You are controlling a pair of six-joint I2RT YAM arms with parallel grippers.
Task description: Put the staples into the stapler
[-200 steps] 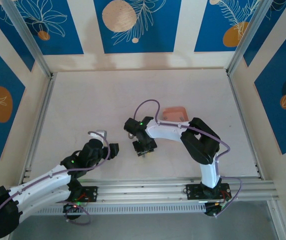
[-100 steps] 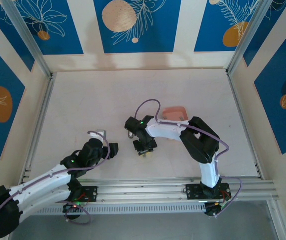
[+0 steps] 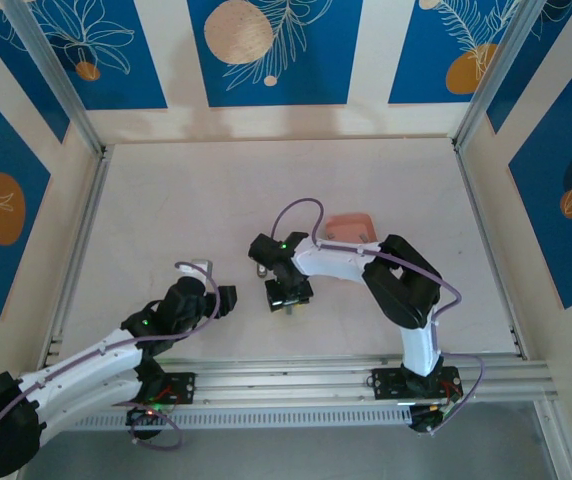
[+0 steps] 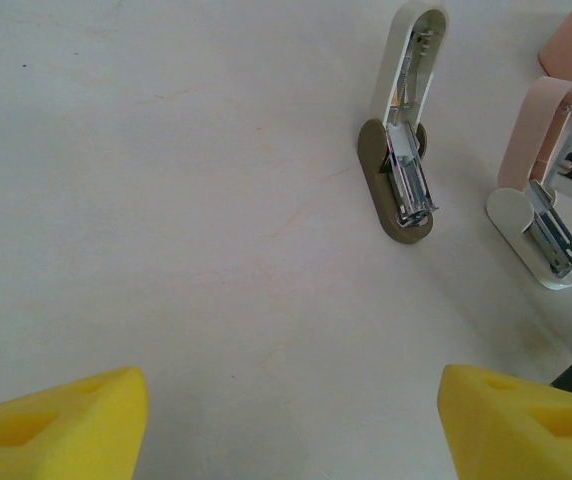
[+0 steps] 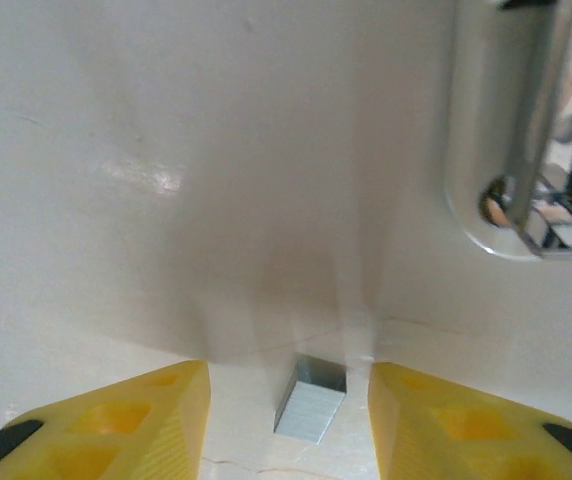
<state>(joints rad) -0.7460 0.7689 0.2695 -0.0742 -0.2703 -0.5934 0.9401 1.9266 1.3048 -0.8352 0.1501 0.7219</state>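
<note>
Right pincer (image 3: 288,297) low over the worktop (image 3: 166,210), near centre, arm folded back toward the left. Right wrist view: its yellow fingers (image 5: 131,420) stand apart, one either side of a small grey block of staples (image 5: 311,402) lying flat on the worktop. There is a gap on both sides, so the pincer is open and not gripping. Up and to the right of the block is the white base of an opened stapler with its metal channel, blurred; likely the pink-topped stapler (image 4: 538,215), cannot confirm. Left pincer (image 4: 291,440) hangs nearer the left base, its fingertips (image 4: 61,425) wide apart with bare worktop between them: open, holding nothing. Ahead of it in the left wrist view are two staplers side by side, both hinged open with the magazine exposed: an olive-based stapler (image 4: 398,170) with a cream top, and the pink-topped one beyond it to the right. Pink tray (image 3: 351,224) sits just behind the right forearm, well apart from the staple block.
</note>
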